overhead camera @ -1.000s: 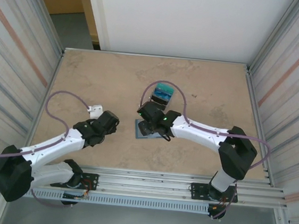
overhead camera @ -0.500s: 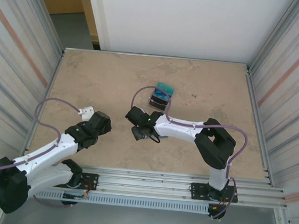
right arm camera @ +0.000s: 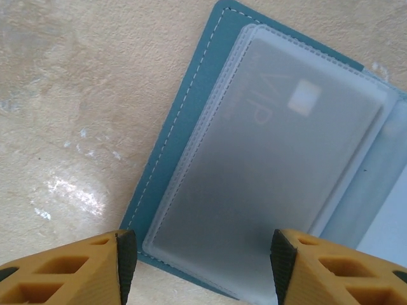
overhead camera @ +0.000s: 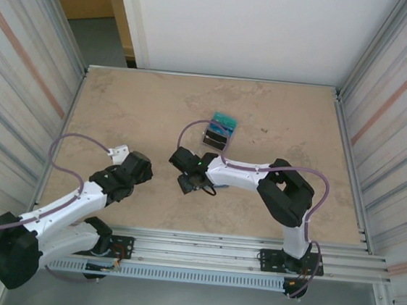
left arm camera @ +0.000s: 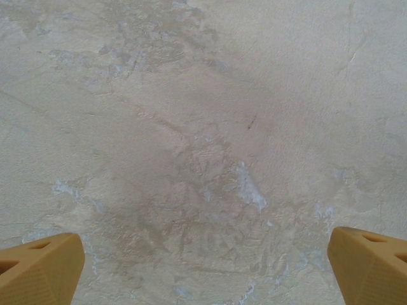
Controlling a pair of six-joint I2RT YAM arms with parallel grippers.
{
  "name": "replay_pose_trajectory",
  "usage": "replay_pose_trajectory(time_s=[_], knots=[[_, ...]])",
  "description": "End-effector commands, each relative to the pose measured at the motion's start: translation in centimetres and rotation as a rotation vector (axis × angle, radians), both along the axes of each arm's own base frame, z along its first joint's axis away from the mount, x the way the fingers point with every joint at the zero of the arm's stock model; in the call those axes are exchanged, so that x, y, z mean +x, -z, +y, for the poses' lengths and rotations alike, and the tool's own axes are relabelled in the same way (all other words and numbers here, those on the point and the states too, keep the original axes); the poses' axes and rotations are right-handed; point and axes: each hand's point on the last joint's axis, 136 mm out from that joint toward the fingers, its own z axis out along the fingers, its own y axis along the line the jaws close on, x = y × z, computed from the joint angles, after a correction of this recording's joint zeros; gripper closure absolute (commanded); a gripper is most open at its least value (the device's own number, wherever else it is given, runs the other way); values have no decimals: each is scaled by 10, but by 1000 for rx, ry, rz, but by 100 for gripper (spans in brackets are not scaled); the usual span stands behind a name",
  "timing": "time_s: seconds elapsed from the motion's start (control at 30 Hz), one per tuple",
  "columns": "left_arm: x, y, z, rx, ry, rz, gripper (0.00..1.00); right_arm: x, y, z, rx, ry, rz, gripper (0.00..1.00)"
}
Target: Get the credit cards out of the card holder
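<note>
Your R gripper has come down, jaws part-open & empty over the open card holder on the table, credit card still in its slot, so pull's pending; L gripper idles wide open.

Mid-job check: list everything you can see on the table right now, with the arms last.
card holder: one, teal-blue with pale frosted slots, lying open on the table under the right claw.
credit card: one visible, greyish through the frosted slot, marked VIP, still inside the card holder.
dark tray: one, black, mid-table beyond the right claw.
teal cards: count unclear, teal-blue, standing in the dark tray.
table: one, mottled beige.
left claw: one, orange fingers, open above bare table on the left.
right claw: one, orange fingers with black pads, open, over the card holder's edge.
</note>
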Motion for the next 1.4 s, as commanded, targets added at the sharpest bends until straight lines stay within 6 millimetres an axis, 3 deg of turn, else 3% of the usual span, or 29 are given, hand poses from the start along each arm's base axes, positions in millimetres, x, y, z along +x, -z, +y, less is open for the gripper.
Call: replay_pose_trajectory(time_s=[0.0, 0.47, 1.03, 1.37], knots=[[1, 2, 4, -4, -29, -6, 1, 1, 4, -3, -9, 26, 22, 40], [3, 1, 1, -9, -21, -8, 1, 3, -2, -3, 90, 59, 64, 50], [5, -3, -1, -9, -10, -16, 1, 13, -20, -10, 112, 101, 13, 49], [6, -5, -1, -9, -7, -20, 1, 16, -13, -14, 97, 110, 15, 46]])
